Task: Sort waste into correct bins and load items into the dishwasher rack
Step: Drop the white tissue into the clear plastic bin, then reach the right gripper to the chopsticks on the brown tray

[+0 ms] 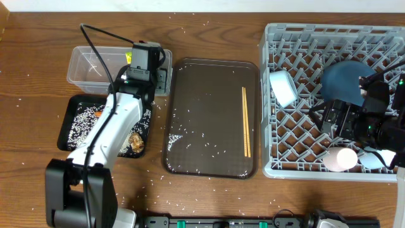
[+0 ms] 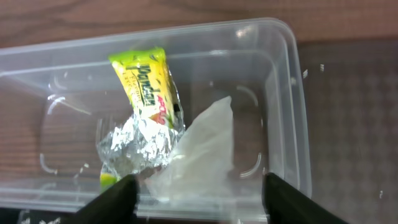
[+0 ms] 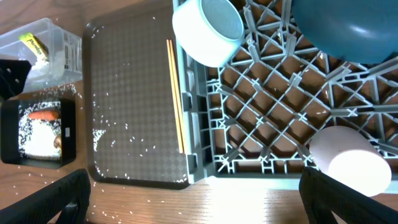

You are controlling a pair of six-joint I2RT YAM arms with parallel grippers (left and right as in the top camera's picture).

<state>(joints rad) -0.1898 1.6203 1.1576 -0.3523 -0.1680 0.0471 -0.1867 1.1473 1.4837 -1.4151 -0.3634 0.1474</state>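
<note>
L arm (image 1: pixel 111 126) stretched fwd, tool (image 2: pixel 199 185) jaws apart over clear tub (image 2: pixel 287 93).

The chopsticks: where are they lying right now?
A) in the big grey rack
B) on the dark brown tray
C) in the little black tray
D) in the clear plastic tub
B: the chopsticks lie side by side on the dark brown tray, near its edge next to the grey rack but not inside it.
</note>
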